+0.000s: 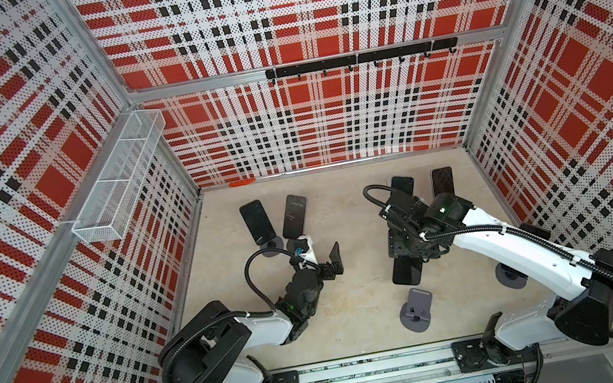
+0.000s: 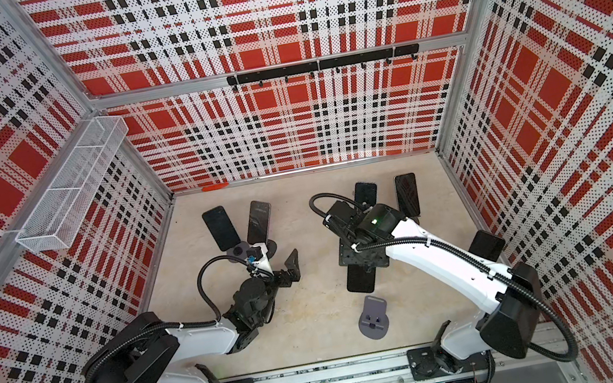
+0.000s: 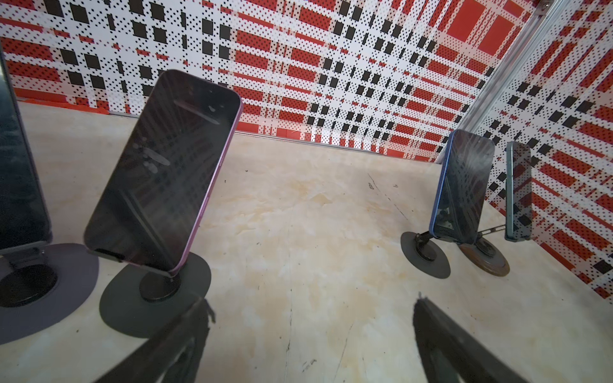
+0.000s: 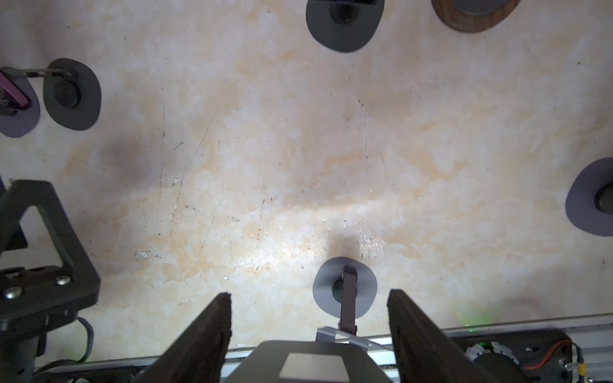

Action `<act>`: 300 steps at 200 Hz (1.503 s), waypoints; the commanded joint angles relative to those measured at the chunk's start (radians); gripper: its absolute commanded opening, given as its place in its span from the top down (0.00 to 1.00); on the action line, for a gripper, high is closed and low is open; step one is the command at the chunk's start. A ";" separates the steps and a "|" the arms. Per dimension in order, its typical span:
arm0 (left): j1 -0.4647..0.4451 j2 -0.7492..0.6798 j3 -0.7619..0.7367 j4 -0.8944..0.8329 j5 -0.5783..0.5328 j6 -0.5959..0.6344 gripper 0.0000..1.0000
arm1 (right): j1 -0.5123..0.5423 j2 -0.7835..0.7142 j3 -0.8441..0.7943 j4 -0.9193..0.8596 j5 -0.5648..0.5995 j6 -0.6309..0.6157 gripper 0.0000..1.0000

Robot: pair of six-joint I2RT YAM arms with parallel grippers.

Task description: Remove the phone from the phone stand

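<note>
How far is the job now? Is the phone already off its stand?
Done: the grey stand near the front is empty. In hand: the right gripper grips a phone above the table. Left: probably setting it down; the left gripper is open, holding nothing. At the back, other phones sit on stands.

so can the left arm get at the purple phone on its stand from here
Probably yes: the left end effector is open, the purple phone stands close beside it, and only bare table lies between them.
</note>
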 commanded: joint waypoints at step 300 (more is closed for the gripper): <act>0.028 -0.052 0.011 -0.059 -0.031 0.014 0.02 | -0.170 0.511 -0.172 0.398 -0.205 -0.483 0.24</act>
